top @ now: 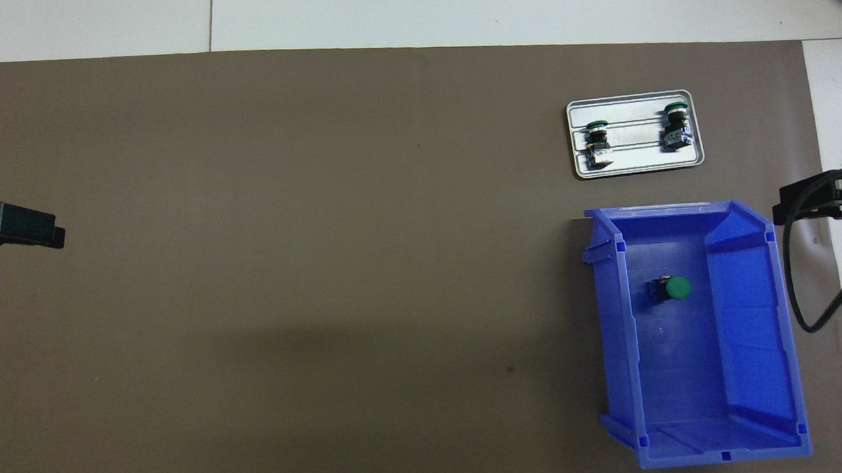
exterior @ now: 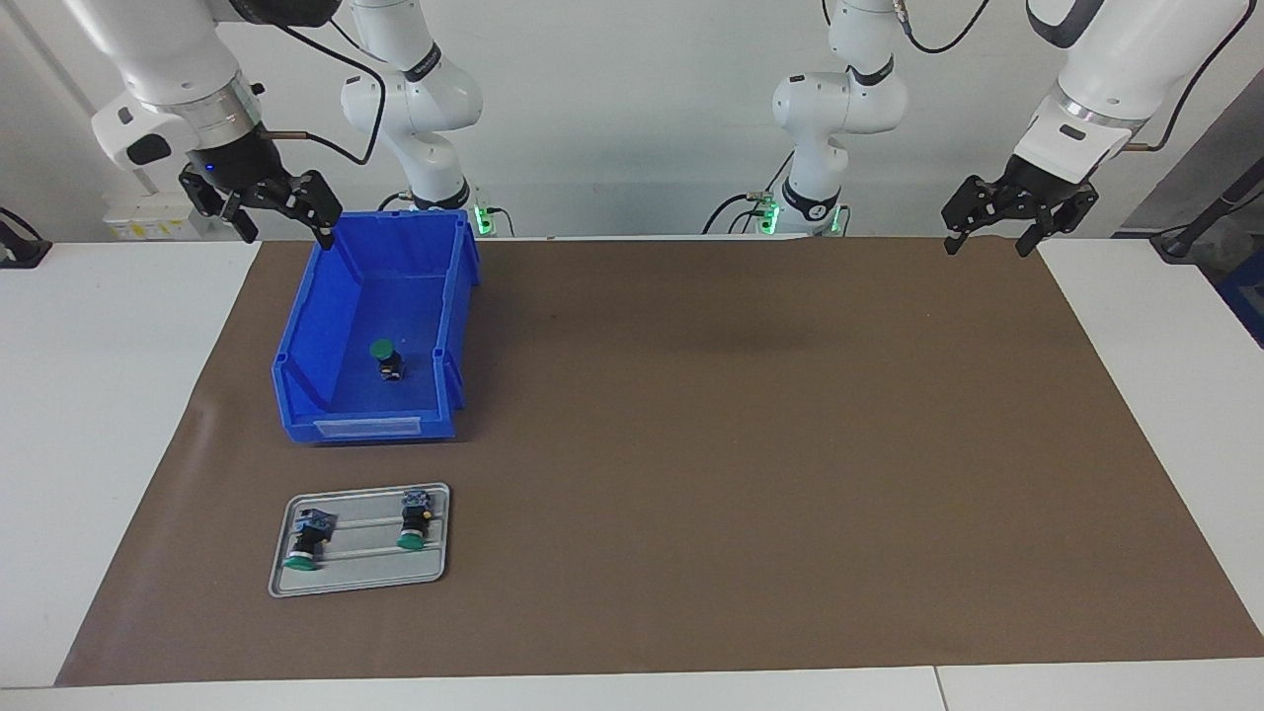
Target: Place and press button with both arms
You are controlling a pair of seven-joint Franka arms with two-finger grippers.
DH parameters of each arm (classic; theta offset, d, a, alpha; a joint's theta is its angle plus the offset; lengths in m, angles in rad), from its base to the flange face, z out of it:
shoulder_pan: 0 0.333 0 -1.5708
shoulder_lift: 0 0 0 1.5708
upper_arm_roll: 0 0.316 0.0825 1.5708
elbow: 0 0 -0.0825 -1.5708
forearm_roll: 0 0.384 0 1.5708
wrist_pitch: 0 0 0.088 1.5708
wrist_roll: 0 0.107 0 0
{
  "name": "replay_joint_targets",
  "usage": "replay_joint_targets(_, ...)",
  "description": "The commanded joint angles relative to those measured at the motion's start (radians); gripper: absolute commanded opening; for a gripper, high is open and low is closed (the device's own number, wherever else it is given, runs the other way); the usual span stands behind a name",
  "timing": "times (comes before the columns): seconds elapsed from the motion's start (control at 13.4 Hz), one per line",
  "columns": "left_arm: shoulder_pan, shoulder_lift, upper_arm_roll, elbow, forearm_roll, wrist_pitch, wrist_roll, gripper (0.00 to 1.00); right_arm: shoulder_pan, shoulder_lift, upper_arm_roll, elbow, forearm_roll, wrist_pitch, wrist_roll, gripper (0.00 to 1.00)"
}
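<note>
One button with a green cap lies on the floor of a blue bin. Two more buttons lie on a small grey tray, which sits farther from the robots than the bin. My right gripper hangs open and empty in the air near the bin's outer corner on the tray side. My left gripper hangs open and empty near the middle of the mat's edge at the left arm's end. Neither touches anything.
A brown mat covers most of the white table. Bin and tray both stand toward the right arm's end. A black cable hangs from the right arm beside the bin.
</note>
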Motion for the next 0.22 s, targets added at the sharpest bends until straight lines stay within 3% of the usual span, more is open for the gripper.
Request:
replay_joint_targets(0.0, 0.001, -0.03, -0.003, -0.035, 0.012, 0.013, -0.012, 1.0, -0.004, -0.017, 0.005, -0.014, 0.017, -0.003, -0.026, 1.0)
replay_joint_targets(0.15, 0.001, -0.03, -0.003, -0.035, 0.012, 0.013, -0.012, 1.0, -0.004, -0.018, 0.006, -0.014, 0.016, 0.0, -0.026, 1.0)
